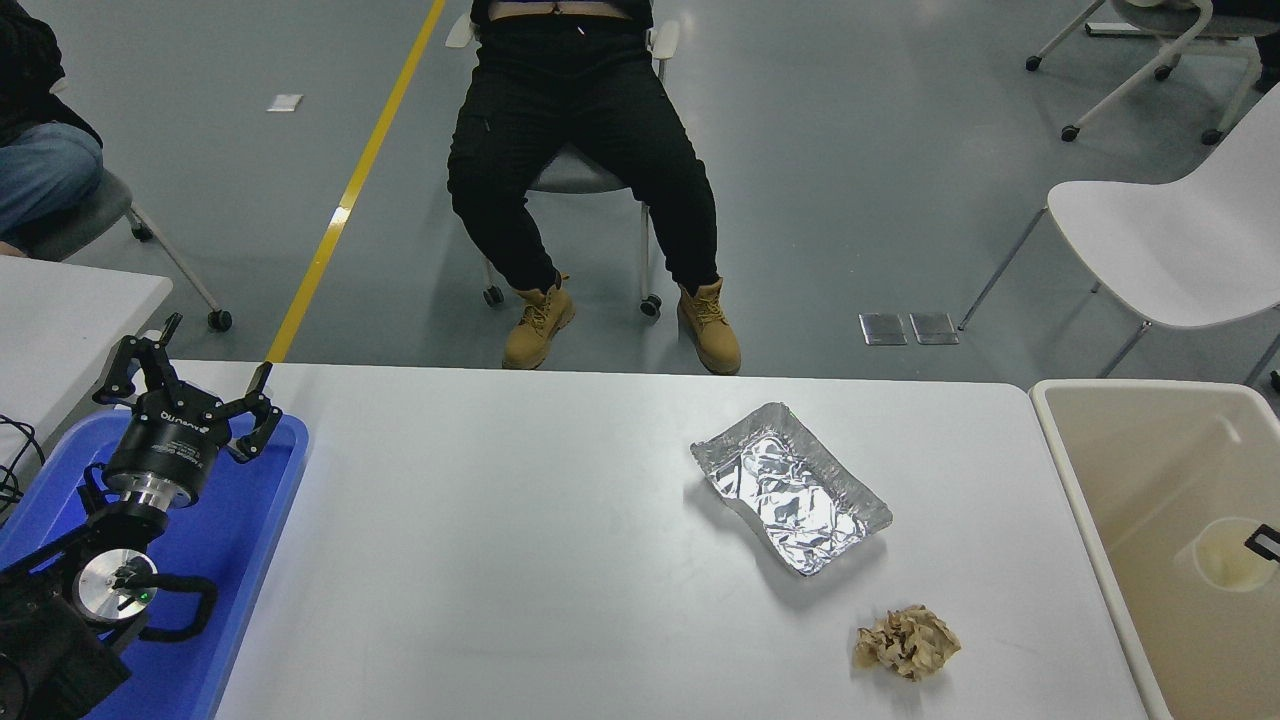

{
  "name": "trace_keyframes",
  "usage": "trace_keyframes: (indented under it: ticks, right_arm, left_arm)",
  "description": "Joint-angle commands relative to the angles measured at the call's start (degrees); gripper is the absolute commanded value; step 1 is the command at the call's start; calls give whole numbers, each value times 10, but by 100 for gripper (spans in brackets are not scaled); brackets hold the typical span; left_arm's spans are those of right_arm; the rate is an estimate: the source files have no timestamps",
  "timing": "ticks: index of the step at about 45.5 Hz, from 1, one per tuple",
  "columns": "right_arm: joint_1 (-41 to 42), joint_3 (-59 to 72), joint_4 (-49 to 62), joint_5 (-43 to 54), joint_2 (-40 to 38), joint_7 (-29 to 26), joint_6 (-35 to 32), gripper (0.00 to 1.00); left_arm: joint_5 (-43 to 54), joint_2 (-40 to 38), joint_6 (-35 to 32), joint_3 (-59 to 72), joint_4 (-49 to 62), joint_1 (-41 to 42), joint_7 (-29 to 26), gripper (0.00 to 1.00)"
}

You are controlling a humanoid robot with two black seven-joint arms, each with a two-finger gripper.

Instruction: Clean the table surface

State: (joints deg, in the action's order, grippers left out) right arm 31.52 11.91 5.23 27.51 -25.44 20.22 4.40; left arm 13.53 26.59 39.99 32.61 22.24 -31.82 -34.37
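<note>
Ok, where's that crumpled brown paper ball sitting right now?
In the head view the crumpled brown paper ball lies on the table surface near its front right corner, just in front of the foil tray and left of the beige bin.

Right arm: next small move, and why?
Probably swing the right claw back over the table surface toward the crumpled brown paper, the nearer leftover. It sits at the picture's edge over the beige bin, where a cup lies; the foil tray also remains.
</note>
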Motion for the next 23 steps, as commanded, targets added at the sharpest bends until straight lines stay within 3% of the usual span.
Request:
trace_keyframes:
  ticks: [1, 16, 23]
  right_arm:
    - [4, 0, 1, -41, 6, 0, 13, 98]
    - [85, -4, 1, -47, 13, 3, 11, 99]
    - [136, -40, 1, -127, 8, 0, -4, 99]
  left_arm:
    - [0, 0, 0, 0, 0, 0, 0, 100]
    - [0, 0, 0, 0, 0, 0, 0, 100]
    - [0, 0, 0, 0, 0, 0, 0, 100]
